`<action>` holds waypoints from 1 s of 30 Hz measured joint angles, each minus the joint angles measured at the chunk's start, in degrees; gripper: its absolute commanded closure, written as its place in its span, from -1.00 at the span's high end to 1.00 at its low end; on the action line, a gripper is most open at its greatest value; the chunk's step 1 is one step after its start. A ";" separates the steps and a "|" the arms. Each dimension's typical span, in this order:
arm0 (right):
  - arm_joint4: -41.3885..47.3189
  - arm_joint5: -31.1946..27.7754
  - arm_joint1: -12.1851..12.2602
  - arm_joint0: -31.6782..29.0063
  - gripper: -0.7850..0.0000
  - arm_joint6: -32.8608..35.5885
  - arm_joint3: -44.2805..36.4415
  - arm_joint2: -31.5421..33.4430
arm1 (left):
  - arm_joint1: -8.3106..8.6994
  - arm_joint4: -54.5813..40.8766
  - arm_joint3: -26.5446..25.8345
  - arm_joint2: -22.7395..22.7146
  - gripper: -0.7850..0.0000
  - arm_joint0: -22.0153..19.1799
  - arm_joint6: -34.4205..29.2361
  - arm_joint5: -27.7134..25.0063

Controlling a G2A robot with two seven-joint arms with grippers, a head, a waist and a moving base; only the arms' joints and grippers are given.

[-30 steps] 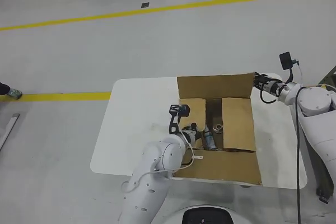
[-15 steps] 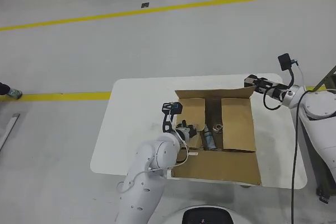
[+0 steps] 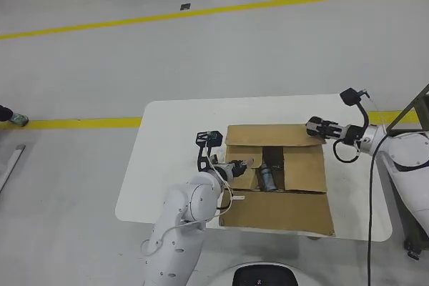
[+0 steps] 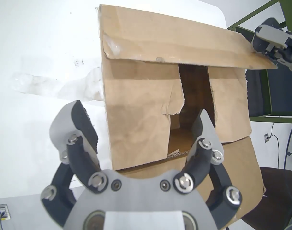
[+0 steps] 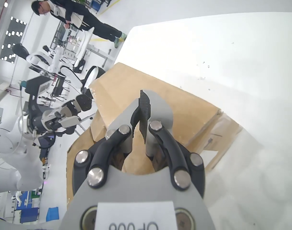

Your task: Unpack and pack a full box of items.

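Observation:
A brown cardboard box (image 3: pixel 304 168) stands on the white table (image 3: pixel 171 150). Its far flap (image 3: pixel 272 134) lies folded over the opening, and my right gripper (image 3: pixel 313 127) is shut on that flap's right end. The wrist view has the right gripper (image 5: pixel 141 107) with fingers pinched together above the cardboard. My left gripper (image 3: pixel 236 170) hangs open at the box's left inner flap (image 4: pixel 138 120), with nothing between its fingers (image 4: pixel 84 123). Through the gap between the inner flaps a dark bottle (image 3: pixel 266 176) lies inside. The near flap (image 3: pixel 279 212) lies spread outward.
A green metal frame (image 3: pixel 423 93) stands off the table's right side, close behind the right arm. Bare tabletop stretches left of the box, with a shiny tape smear (image 4: pixel 52 87) on it. The table's near edge runs just below the near flap.
The right gripper has swung the far flap from upright down over the opening, moving left and toward me. The left gripper has drawn back to the left, off the inner flap.

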 measured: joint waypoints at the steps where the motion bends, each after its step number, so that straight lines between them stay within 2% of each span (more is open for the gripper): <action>1: -0.37 0.11 0.05 -0.71 -1.00 -0.30 -0.67 -0.07 | 0.00 0.00 0.00 0.00 1.00 0.00 0.00 0.00; 9: -2.12 0.76 0.53 -5.16 -1.00 -2.00 -5.39 -0.03 | 0.08 0.65 -0.18 0.19 1.00 0.25 0.61 -0.64; 15: -1.13 2.07 0.82 -6.93 -1.00 -2.60 -6.91 0.56 | 0.93 6.29 -3.29 0.96 1.00 2.88 3.19 -7.43; 20: -0.66 2.17 1.05 -7.84 -1.00 -2.48 -7.50 0.86 | 1.86 9.80 -7.20 -0.65 1.00 6.43 5.65 -12.55; 30: 2.06 2.70 1.62 -10.73 -1.00 -2.04 -9.46 2.33 | 2.01 10.89 -7.46 -1.13 1.00 7.18 5.89 -12.37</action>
